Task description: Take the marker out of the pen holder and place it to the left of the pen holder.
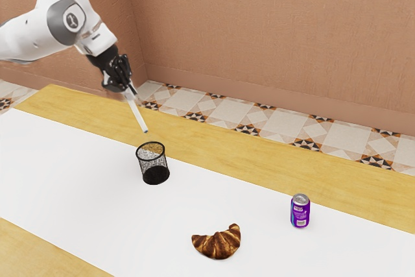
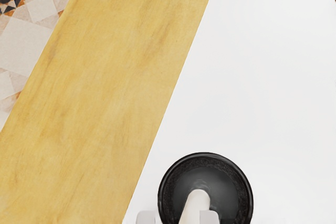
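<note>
Fingers (image 1: 133, 88) pinching white marker (image 1: 137, 114), tilted, lower tip clear above upright black mesh pen holder (image 1: 155, 175).

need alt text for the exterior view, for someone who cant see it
A robot arm's black gripper holds a white marker, tilted, above a black mesh pen holder on a table with a white covering. Nearer the camera lie a croissant and, toward the exterior view's right, an upright purple can.
</note>
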